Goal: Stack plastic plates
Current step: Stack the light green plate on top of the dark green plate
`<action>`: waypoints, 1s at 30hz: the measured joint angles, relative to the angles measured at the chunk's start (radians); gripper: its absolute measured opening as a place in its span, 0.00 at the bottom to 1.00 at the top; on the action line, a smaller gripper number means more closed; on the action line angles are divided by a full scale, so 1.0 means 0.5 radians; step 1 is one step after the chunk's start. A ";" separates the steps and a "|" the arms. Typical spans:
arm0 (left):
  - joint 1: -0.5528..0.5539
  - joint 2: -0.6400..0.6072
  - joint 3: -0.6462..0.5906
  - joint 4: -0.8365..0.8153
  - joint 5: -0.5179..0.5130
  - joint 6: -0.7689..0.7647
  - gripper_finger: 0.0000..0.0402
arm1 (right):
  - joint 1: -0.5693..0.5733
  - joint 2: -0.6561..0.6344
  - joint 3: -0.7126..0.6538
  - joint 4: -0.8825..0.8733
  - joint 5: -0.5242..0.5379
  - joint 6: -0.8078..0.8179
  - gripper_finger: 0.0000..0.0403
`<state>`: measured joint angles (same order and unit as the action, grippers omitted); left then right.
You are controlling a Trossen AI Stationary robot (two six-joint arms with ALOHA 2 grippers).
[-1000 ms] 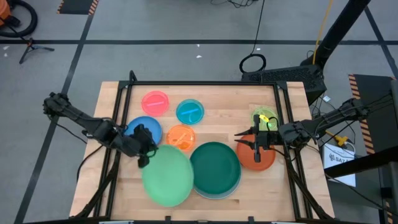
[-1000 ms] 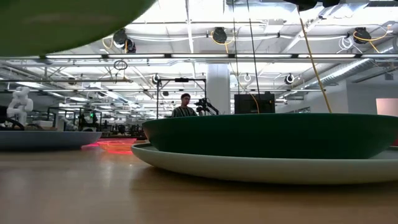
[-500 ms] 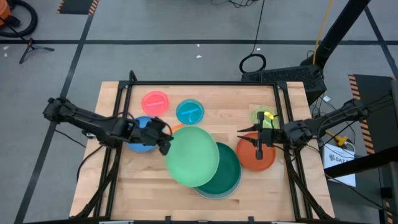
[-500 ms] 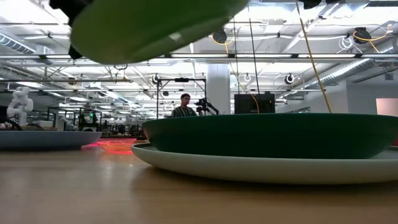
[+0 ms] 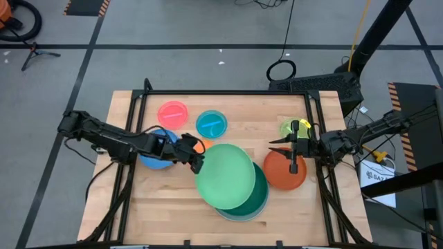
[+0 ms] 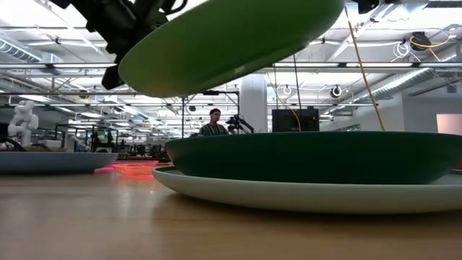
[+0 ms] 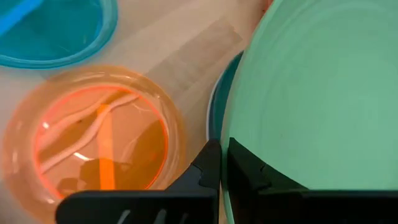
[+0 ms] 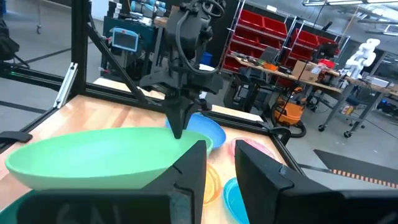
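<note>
Over the last second the large round light green plastic plate (image 5: 225, 176) has travelled from the near-left part of the counter (image 5: 291, 207) to a spot above the large round dark green plastic plate (image 5: 257, 197), which itself sits in a large pale blue plastic plate (image 6: 303, 193); in the low view the light green plate is tilted and well clear of the stack, so I judge it is over its target but not yet lowered. The left gripper (image 5: 196, 160) is clamped on the light green plate's rim, its fingers nearly together with the edge between them; just beside it lie the small translucent orange plastic plate (image 7: 93, 140) and the medium blue plastic plate (image 5: 156, 149). The right gripper (image 5: 291, 146) has drawn back a little and hovers, fingers apart and empty, over the far edge of the medium red-orange plastic plate (image 5: 284, 176).
</note>
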<state>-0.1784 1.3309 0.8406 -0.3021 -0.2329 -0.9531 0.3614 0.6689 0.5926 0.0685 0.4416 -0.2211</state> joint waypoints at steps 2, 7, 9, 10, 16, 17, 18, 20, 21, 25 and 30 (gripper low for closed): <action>0.003 0.024 0.000 0.029 -0.002 -0.022 0.03 | 0.000 -0.001 0.000 -0.002 -0.001 0.000 0.19; -0.006 0.095 0.000 0.206 -0.002 -0.038 0.03 | 0.000 -0.003 0.000 -0.013 -0.001 -0.006 0.19; -0.013 0.119 0.000 0.239 -0.003 -0.048 0.03 | 0.000 -0.003 0.000 -0.012 -0.001 -0.011 0.19; -0.014 0.131 0.000 0.243 -0.002 -0.058 0.03 | 0.000 -0.003 0.000 -0.014 -0.001 -0.014 0.19; -0.038 0.182 0.000 0.264 -0.003 -0.109 0.03 | 0.000 -0.003 0.000 -0.028 -0.001 -0.016 0.19; -0.045 0.182 0.000 0.267 -0.003 -0.111 0.03 | 0.000 -0.003 0.000 -0.027 -0.001 -0.020 0.19; -0.053 0.182 0.000 0.269 -0.005 -0.111 0.03 | 0.000 -0.003 0.000 -0.027 -0.001 -0.022 0.19; -0.066 0.181 0.000 0.275 -0.030 -0.124 0.03 | 0.000 -0.003 0.001 -0.027 -0.001 -0.022 0.19; -0.074 0.181 0.000 0.272 -0.058 -0.143 0.03 | 0.000 -0.003 0.001 -0.027 -0.001 -0.022 0.19; -0.090 0.182 0.000 0.272 -0.095 -0.162 0.06 | 0.000 -0.003 0.001 -0.027 -0.001 -0.022 0.19; -0.094 0.239 0.000 0.275 -0.096 -0.202 0.08 | 0.000 -0.003 0.001 -0.027 -0.002 -0.023 0.19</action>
<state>-0.2253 1.4506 0.8408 -0.1646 -0.2810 -1.0540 0.3614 0.6674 0.5932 0.0547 0.4408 -0.2325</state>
